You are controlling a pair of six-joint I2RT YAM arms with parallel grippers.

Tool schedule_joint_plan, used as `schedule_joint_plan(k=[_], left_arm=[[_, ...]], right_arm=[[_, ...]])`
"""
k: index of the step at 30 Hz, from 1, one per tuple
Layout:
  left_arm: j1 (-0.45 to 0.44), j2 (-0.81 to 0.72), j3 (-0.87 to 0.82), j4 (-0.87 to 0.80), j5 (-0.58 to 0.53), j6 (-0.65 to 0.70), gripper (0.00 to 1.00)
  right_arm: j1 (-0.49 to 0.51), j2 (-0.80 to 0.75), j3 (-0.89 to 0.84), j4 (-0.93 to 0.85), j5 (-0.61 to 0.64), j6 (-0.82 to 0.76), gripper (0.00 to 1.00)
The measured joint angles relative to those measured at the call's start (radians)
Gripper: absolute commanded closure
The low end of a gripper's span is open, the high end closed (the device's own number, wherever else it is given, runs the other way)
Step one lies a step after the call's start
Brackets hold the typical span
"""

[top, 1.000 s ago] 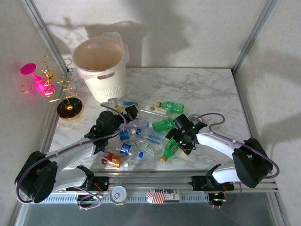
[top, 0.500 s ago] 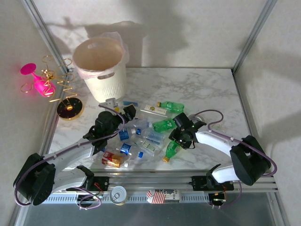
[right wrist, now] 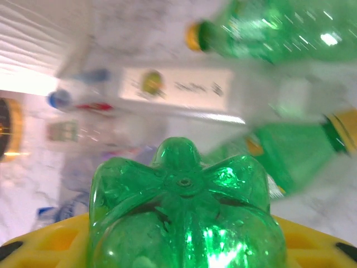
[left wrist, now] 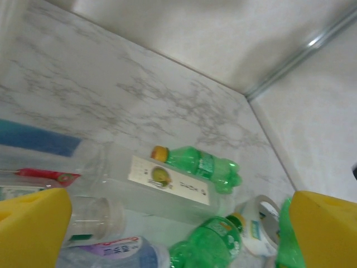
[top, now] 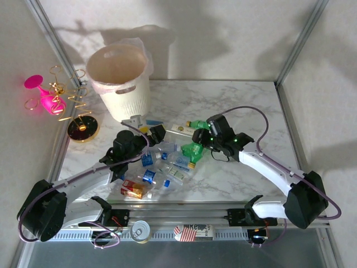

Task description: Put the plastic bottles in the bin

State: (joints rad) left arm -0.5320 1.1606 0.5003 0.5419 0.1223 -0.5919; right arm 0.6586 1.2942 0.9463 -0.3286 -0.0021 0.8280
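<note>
Seemingly little of the job is done: what shows of the inside of the bin (top: 131, 104), from the overhead view, is bare cream plastic, with no bottle visible in it. The plastic bottles (top: 163, 163) lie scattered in a heap on the desk (top: 245, 106) in front of the bin, roughly a dozen by my count.

One is in hand. The right end effector (top: 199, 143) is pinching a green bottle (right wrist: 184, 212) by its lower body, the lobed base facing the wrist camera between the yellow pads, over the right edge of the heap and well short of the bin. The left end effector (top: 148, 133) is spread wide with nothing between its pads, well up over the far side of the heap, near the bin's foot.

So I judge this an early carry, with nearly everything left to move.

As for labels, a clear bottle (left wrist: 167, 187) carries a white label with a round yellow-green fruit picture and a line of small dark print too fine to read. Beside it lies a green, yellow-capped bottle (left wrist: 198, 166) with a pale wrap, also illegible. A red-and-brown labelled bottle (top: 134, 190) shows no readable words.
</note>
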Motion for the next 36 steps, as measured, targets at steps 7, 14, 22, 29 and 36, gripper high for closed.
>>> schedule_joint_plan(k=[7,14,22,29,36], left_arm=[[0.000,-0.005,0.003,-0.002,0.106,-0.026,0.00],[-0.009,-0.047,0.003,0.000,0.208,-0.010,0.00],[-0.037,-0.026,0.010,0.006,0.272,0.024,0.01],[-0.043,0.062,0.046,0.016,0.302,0.042,0.07],[-0.049,0.107,0.069,0.027,0.320,0.045,0.19]], right_arm=[[0.000,0.129,0.078,0.233,-0.066,-0.058,0.50],[0.000,0.249,0.173,0.348,-0.259,-0.089,0.51],[0.000,0.269,0.196,0.400,-0.422,-0.111,0.51],[0.000,0.286,0.202,0.412,-0.475,-0.129,0.51],[0.000,0.286,0.202,0.422,-0.499,-0.134,0.50]])
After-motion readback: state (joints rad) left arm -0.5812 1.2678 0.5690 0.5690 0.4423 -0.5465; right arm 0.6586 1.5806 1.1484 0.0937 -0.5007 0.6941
